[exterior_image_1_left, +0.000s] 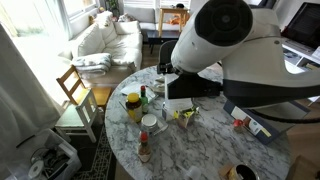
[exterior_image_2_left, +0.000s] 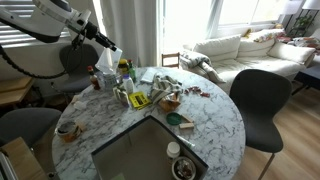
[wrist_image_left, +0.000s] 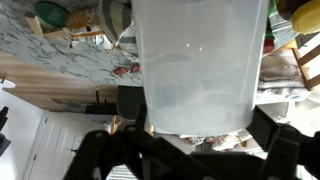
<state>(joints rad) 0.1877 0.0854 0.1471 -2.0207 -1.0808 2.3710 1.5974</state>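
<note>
**Claw gripping clear tub above table edge**

Claw (wrist_image_left: 195, 140) is clamped on a clear tub (wrist_image_left: 195, 60). The tub fills the wrist view, with a dark finger (wrist_image_left: 108, 152) on either side of it. In an exterior view the claw (exterior_image_2_left: 106, 43) hangs over the rim of the marble table (exterior_image_2_left: 215, 125), tub off the surface. Just below it: a cluster of bottles (exterior_image_2_left: 123, 68), a yellow packet (exterior_image_2_left: 139, 100), crumpled wrappers (exterior_image_2_left: 167, 92). Farther out: green lid (exterior_image_2_left: 173, 118), small bowl (exterior_image_2_left: 67, 130), dark chair (exterior_image_2_left: 255, 95), sofa (exterior_image_2_left: 235, 45). In an exterior view the arm's white body (exterior_image_1_left: 225, 35) blocks the claw; a yellow jar (exterior_image_1_left: 133, 105) and a red-capped bottle (exterior_image_1_left: 144, 150) stand in front.
</note>
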